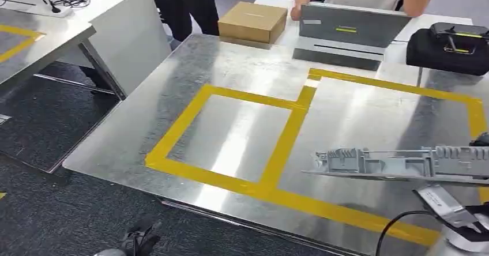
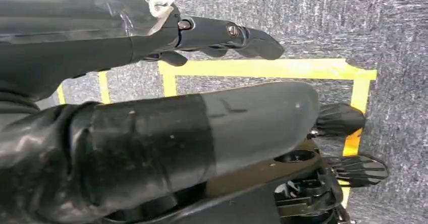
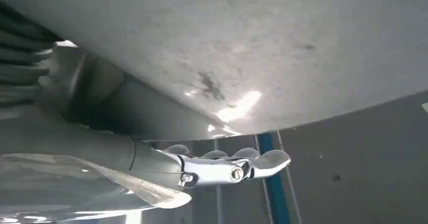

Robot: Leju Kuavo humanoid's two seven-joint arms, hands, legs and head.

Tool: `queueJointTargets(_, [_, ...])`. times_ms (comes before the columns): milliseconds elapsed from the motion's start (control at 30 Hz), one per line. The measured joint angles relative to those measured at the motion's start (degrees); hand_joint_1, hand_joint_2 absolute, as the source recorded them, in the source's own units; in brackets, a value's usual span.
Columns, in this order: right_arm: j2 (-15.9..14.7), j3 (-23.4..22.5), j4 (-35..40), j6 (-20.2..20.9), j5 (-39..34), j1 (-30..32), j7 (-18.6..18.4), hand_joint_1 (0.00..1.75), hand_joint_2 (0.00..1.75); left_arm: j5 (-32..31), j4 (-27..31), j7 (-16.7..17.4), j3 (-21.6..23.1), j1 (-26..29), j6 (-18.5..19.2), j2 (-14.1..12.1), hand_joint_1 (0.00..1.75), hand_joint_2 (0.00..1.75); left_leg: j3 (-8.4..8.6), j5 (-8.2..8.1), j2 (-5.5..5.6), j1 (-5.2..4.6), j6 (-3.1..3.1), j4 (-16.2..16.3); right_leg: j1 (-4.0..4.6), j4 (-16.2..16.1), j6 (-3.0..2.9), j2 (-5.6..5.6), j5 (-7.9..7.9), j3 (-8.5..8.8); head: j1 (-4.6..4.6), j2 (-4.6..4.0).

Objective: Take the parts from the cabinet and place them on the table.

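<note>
A long grey plastic part [image 1: 398,162] with ribs and clips hangs level above the right side of the metal table [image 1: 230,66], over the larger yellow-taped rectangle [image 1: 392,86]. My right hand [image 3: 151,156] holds it from below at the end near the right edge; its fingers [image 3: 237,167] reach under the part's pale underside [image 3: 262,42]. My left hand [image 1: 140,238] hangs low in front of the table's near edge, holding nothing. In the left wrist view the left hand [image 2: 151,133] has its fingers [image 2: 227,32] stretched out over dark carpet.
A smaller yellow-taped rectangle [image 1: 173,138] lies left of the large one. At the table's far side stand a cardboard box [image 1: 252,21], a grey case [image 1: 346,34] and a black bag [image 1: 447,48]. People are behind them. Another table [image 1: 40,40] is at left.
</note>
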State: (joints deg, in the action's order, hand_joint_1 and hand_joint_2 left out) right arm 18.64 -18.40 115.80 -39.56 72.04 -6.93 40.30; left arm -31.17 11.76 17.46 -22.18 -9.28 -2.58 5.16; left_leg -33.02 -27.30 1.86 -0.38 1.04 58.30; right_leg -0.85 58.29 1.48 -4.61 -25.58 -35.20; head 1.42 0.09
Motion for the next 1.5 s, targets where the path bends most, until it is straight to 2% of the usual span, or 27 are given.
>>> queueJointTargets(200, [0.0,0.33,0.02,0.0,-0.57,-0.07,0.0,0.0,0.0,0.0,0.0,-0.13,0.0,-0.33,0.02,0.06,0.0,0.0,0.04,0.24,-0.2,-0.28,0.65,-0.03,-0.27,-0.4,0.82,-0.54,0.36,-0.01,0.02,0.0])
queueJointTargets(233, [0.0,0.33,0.02,0.0,-0.63,-0.05,0.0,0.0,0.0,0.0,0.0,-0.22,0.0,-0.46,0.07,0.24,0.0,0.0,0.36,0.98,-0.83,0.46,1.16,-1.2,-0.18,0.04,0.9,-0.06,0.0,-0.52,0.02,0.0])
queueJointTargets(267, [0.0,0.31,0.04,0.0,-0.65,-0.1,0.0,0.0,0.0,-0.02,0.0,-0.28,0.0,-0.59,0.07,0.31,0.0,0.0,0.59,1.13,-1.21,0.37,1.37,-1.64,0.07,0.82,1.07,2.24,-0.74,-1.0,-0.11,0.0])
queueJointTargets(300, [0.0,0.35,0.02,0.0,-0.74,-0.17,0.0,0.0,0.0,-0.04,0.0,-0.35,0.0,-0.63,0.09,0.37,0.0,0.0,0.6,1.19,-1.65,0.4,1.61,-1.69,0.07,3.62,1.14,3.61,-2.77,-2.33,-0.53,0.0])
queueJointTargets(367, [-0.02,0.33,0.0,0.0,-0.72,-0.12,-0.02,0.0,0.0,-0.13,0.0,-0.37,0.0,-0.49,0.13,0.5,0.0,0.0,0.49,1.07,-2.97,0.4,1.73,-1.67,-0.33,12.72,1.57,4.05,-6.86,-6.58,-0.52,0.0])
queueJointTargets(433, [-0.02,0.31,0.0,0.0,-0.68,-0.11,0.0,0.0,0.0,-0.2,0.0,-0.37,0.0,-0.36,0.15,0.55,0.0,0.0,0.45,0.93,-4.33,0.48,1.53,-1.61,-0.59,16.62,2.1,4.17,-7.42,-8.51,-0.53,0.0])
queueJointTargets(500, [-0.02,0.31,0.0,0.0,-0.68,-0.13,0.0,0.0,0.0,-0.26,0.0,-0.37,0.0,-0.43,0.22,0.7,0.0,0.0,0.55,0.57,-5.55,0.8,0.98,-1.42,-1.0,10.38,2.59,4.86,-3.42,-5.16,-0.5,0.0])
queueJointTargets(533, [-0.02,0.31,0.0,0.0,-0.65,-0.13,-0.02,0.0,0.0,-0.28,0.0,-0.37,0.0,-0.47,0.22,0.83,0.0,0.0,0.62,0.25,-6.1,1.0,0.5,-1.05,-1.14,5.01,2.89,6.08,-1.06,-2.18,-0.46,0.0])
queueJointTargets(567, [-0.02,0.31,0.0,0.0,-0.65,-0.12,0.0,0.0,0.0,-0.39,0.0,-0.39,0.0,-0.5,0.24,0.81,0.0,0.0,0.64,-0.18,-6.56,0.98,-0.16,-0.42,-0.99,0.8,3.43,8.66,-1.02,-0.15,-0.55,0.0])
queueJointTargets(600, [0.0,0.33,-0.11,0.0,-0.57,-0.17,0.02,0.0,0.0,-0.48,0.0,-0.39,0.0,-0.52,0.22,0.52,0.0,0.0,0.4,-0.56,-6.93,0.55,-0.7,0.11,-0.59,0.6,2.31,8.64,-1.43,0.44,-0.88,0.0])
queueJointTargets(633, [0.0,0.31,-0.13,0.0,-0.57,-0.13,0.0,0.0,0.0,-0.52,0.0,-0.39,0.02,-0.47,0.24,0.59,0.0,0.0,0.44,-0.52,-7.17,0.41,-0.88,0.08,-0.56,0.95,1.46,7.76,-1.39,0.22,-0.61,0.0])
queueJointTargets(733, [0.0,0.28,-0.15,0.0,-0.57,-0.1,0.0,0.0,0.0,-0.59,0.0,-0.39,0.0,-0.69,0.24,0.87,0.0,0.0,0.88,-0.84,-8.63,0.68,-1.43,0.11,-0.52,1.21,0.36,6.04,-1.4,-0.15,-0.5,0.0])
queueJointTargets(767, [0.0,0.28,-0.15,0.0,-0.46,-0.09,0.0,0.0,0.0,-0.59,0.0,-0.41,0.02,-0.86,0.24,0.87,0.0,0.0,0.86,-1.83,-7.06,0.97,-1.89,0.71,-0.72,1.1,-0.09,5.59,-1.32,0.05,-0.42,0.0])
queueJointTargets(833, [0.0,0.37,-0.22,0.0,-0.39,-0.16,0.0,0.0,0.0,-0.52,0.0,-0.46,0.02,-0.83,0.24,0.87,0.0,0.0,-2.18,-6.05,-3.21,1.07,-1.94,7.84,-0.76,1.1,-0.62,4.53,-1.26,0.03,-0.11,0.0])
queueJointTargets(900, [0.0,0.35,-0.35,0.0,-0.18,-0.15,0.0,0.0,0.0,-0.5,0.0,-0.46,0.0,-0.48,0.24,0.87,0.0,0.0,-6.5,-9.42,-2.5,1.05,-1.86,16.87,-0.57,1.11,-0.84,2.99,-1.18,-0.08,0.04,0.0])
queueJointTargets(933, [0.0,0.35,-0.39,0.0,-0.18,-0.14,0.0,0.0,0.0,-0.5,0.0,-0.46,0.02,-0.33,0.24,0.89,0.0,0.0,-7.44,-9.33,-2.44,1.02,-1.68,18.47,-0.43,1.12,-0.87,2.19,-1.15,-0.08,0.02,-0.02])
queueJointTargets(967, [0.0,0.33,-0.44,0.0,-0.17,-0.14,0.0,0.0,0.0,-0.5,0.0,-0.46,0.0,-0.29,0.24,0.9,0.0,0.0,-7.13,-7.76,-2.39,0.95,-1.37,17.39,-0.36,1.12,-0.88,1.31,-1.13,-0.06,0.0,0.0])
queueJointTargets(1033, [0.0,0.33,-0.46,0.0,-0.04,-0.15,0.0,0.0,0.0,-0.48,0.0,-0.48,0.02,-0.39,0.26,0.92,0.0,0.0,-3.53,-2.24,-1.32,0.85,-0.46,8.83,-0.22,1.13,-0.84,-0.45,-1.05,0.08,0.02,0.0])
queueJointTargets(1067, [0.0,0.33,-0.48,0.0,-0.02,-0.15,0.0,0.0,0.0,-0.42,0.0,-0.52,0.0,-0.4,0.26,0.92,0.0,0.0,-1.33,0.22,0.87,0.77,0.16,3.72,-0.23,1.12,-0.78,-1.18,-1.01,0.14,0.02,0.0])
queueJointTargets(1100, [0.0,0.35,-0.52,0.0,0.0,-0.15,0.0,0.0,0.0,-0.35,0.0,-0.55,0.0,-0.39,0.26,0.81,0.0,0.0,-0.55,-0.35,3.9,0.96,0.77,2.15,-0.28,1.14,-0.55,-1.67,-0.93,-0.04,-0.11,0.0])
queueJointTargets(1233, [0.0,0.35,-0.79,0.0,0.07,-0.18,0.0,0.0,0.0,-0.15,0.0,-0.61,0.0,-0.64,0.28,1.07,0.0,0.0,-0.1,-0.12,1.97,0.65,0.44,0.28,-0.89,0.51,1.31,-4.53,-0.02,-1.1,0.64,0.0])
queueJointTargets(1267, [-0.02,0.33,-0.85,0.0,0.07,-0.06,-0.26,0.0,0.0,-0.15,0.0,-0.68,-0.02,-0.77,0.31,1.07,0.0,0.0,0.23,0.43,1.0,1.25,0.45,-0.57,-0.88,1.03,1.29,-2.98,-0.42,-1.81,0.66,0.0])
queueJointTargets(1300, [-0.07,0.37,-0.87,0.0,0.35,-0.1,-1.58,0.0,0.0,-0.15,0.0,-0.77,-0.04,-0.81,0.24,1.05,0.0,0.0,0.36,0.54,0.48,1.17,0.84,-0.89,-0.33,2.55,1.44,0.66,-1.79,-2.44,0.11,0.0])
queueJointTargets(1333, [-0.31,0.88,-1.01,0.0,0.5,-0.01,-3.26,0.0,0.0,-0.15,0.0,-0.79,-0.02,-0.79,0.28,1.03,0.0,0.0,0.3,0.59,0.03,1.12,0.95,-0.88,-0.34,5.91,1.64,2.8,-3.9,-3.97,-0.15,0.0])
queueJointTargets(1400, [-0.31,1.49,-2.07,0.02,1.98,0.05,-3.76,0.0,0.0,-0.02,0.0,-0.79,-0.07,-0.43,0.28,1.05,0.0,0.0,0.2,0.55,-1.45,0.95,1.0,-0.83,-0.43,14.7,2.04,4.18,-7.81,-7.92,-0.11,0.0])
queueJointTargets(1433, [-0.31,1.49,-3.04,0.02,3.02,0.09,-3.78,0.0,0.0,0.13,0.0,-0.81,-0.07,-0.32,0.28,1.03,0.0,0.0,0.13,0.55,-2.02,0.94,1.0,-0.79,-0.44,17.06,2.2,4.29,-8.26,-8.9,-0.13,0.0])
queueJointTargets(1500, [-0.31,1.72,-5.12,0.02,5.32,0.18,-4.13,0.0,0.0,0.42,0.0,-0.85,-0.07,-0.39,0.31,1.07,0.0,0.0,0.13,0.54,-2.69,0.94,0.96,-0.76,-0.47,13.53,2.29,4.48,-5.54,-6.58,-0.13,0.0])
